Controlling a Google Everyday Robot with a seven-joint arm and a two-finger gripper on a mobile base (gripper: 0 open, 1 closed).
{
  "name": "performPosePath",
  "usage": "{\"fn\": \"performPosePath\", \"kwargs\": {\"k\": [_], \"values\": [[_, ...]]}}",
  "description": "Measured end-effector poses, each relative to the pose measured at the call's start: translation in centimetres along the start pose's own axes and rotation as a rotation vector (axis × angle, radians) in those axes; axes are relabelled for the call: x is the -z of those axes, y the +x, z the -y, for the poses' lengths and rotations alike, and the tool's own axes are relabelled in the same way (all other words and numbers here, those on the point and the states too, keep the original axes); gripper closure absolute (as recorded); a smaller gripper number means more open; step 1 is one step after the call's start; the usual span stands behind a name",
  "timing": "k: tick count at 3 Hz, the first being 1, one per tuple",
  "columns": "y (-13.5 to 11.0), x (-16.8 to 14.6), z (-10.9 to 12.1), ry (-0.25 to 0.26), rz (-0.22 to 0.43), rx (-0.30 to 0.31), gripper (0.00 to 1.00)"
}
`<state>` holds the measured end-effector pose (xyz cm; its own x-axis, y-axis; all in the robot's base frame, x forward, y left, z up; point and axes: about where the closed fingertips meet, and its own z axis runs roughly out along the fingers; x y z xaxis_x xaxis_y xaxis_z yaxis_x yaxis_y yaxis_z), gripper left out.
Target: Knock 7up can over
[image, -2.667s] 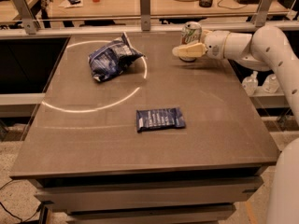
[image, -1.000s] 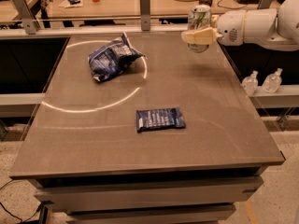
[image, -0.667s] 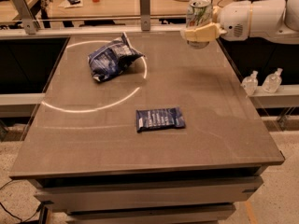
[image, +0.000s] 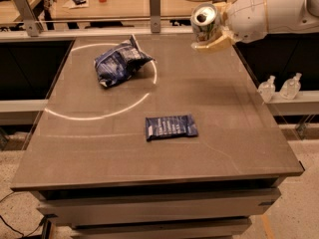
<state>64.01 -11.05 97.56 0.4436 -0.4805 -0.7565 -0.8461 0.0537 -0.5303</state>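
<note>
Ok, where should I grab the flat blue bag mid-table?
Probably the flat bag's right short edge, from above: it lies flat on the table, so only an edge gives a lip. The end effector, over the far right corner, is shut on the can.

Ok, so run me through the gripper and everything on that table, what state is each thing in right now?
7up can: held up off the table, tilted, shiny top towards the camera.
gripper: above the table's far right corner, shut on the 7up can.
crumpled blue bag: lying on the far left part of the table, creased and bunched.
flat blue packet: lying flat near the table's middle.
</note>
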Motion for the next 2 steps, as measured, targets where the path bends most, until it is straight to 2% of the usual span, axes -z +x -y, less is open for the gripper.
{"fn": "performPosePath", "kwargs": {"k": [2], "values": [[3.8, -0.7, -1.3, -0.123, -0.197, 0.430, 1.00]]}}
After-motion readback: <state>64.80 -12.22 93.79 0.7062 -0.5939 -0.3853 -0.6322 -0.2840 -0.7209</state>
